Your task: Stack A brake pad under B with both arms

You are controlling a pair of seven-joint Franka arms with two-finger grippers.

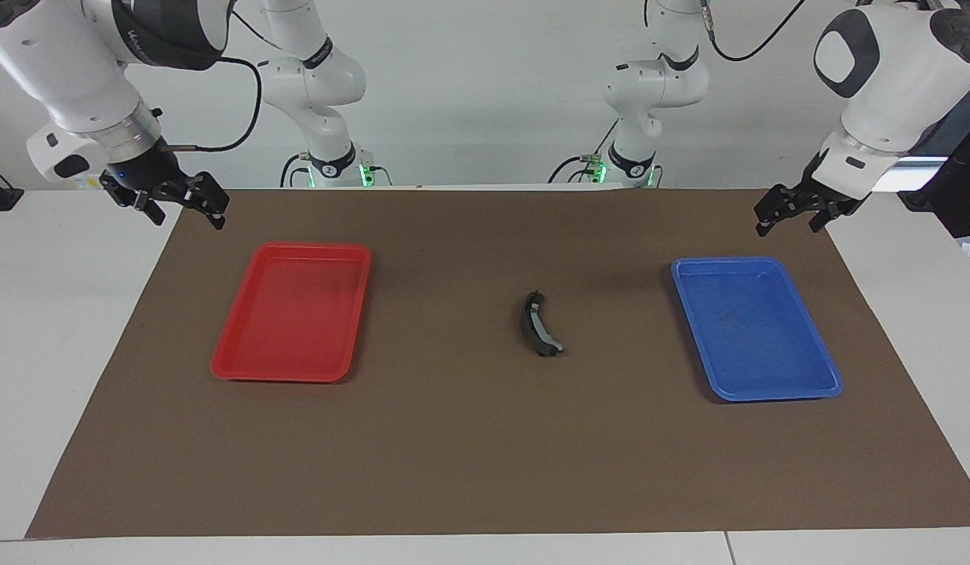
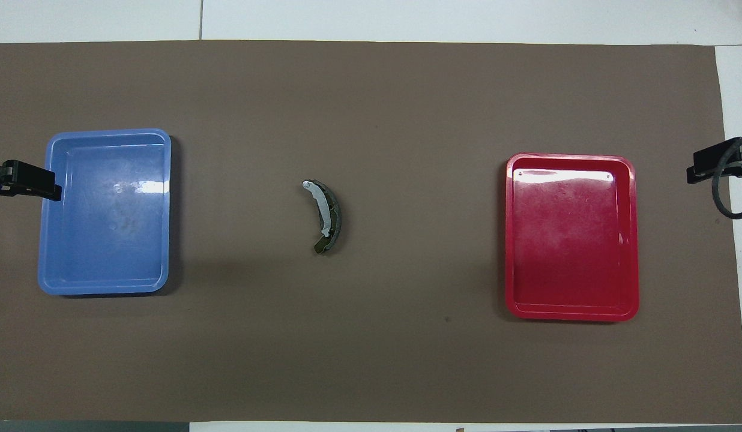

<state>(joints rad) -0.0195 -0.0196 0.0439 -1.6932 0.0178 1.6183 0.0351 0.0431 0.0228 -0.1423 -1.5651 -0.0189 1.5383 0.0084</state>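
B (image 1: pixel 539 326), the black crescent pad with a light-grey strip (image 2: pixel 323 209), lies on the brown mat midway between the two trays. A dark bit (image 2: pixel 319 245) pokes out under its end nearer the robots; I cannot tell whether that is the A brake pad, which does not show as a separate thing. My right gripper (image 1: pixel 184 212) hangs open and holds nothing, over the mat's edge at the right arm's end, beside the red tray. Over the mat beside the blue tray my left gripper (image 1: pixel 787 224) waits, open with nothing in it.
A red tray (image 1: pixel 242 369) with nothing in it lies toward the right arm's end. A blue tray (image 1: pixel 775 392), also with nothing in it, lies toward the left arm's end. The brown mat (image 1: pixel 454 455) covers most of the white table.
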